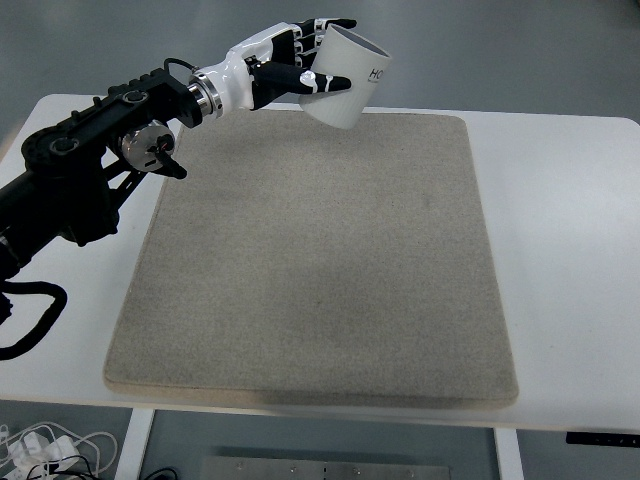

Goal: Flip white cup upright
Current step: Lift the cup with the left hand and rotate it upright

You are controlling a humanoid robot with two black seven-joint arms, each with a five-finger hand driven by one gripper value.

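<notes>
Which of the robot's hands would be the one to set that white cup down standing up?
The left hand, most likely. Its fingers are already wrapped around the white cup, holding it tilted above the far edge of the grey mat. No right arm shows in the picture at all.

Cups: one white cup (347, 78), held above the tabletop's far edge.
Mats: one grey mat (320, 260), covering the tabletop's middle.
Tabletops: one white tabletop (570, 260).
Robot hands: one, the left hand (290, 68).
Cables: a white bundle (45, 450) below the near-left corner.
</notes>
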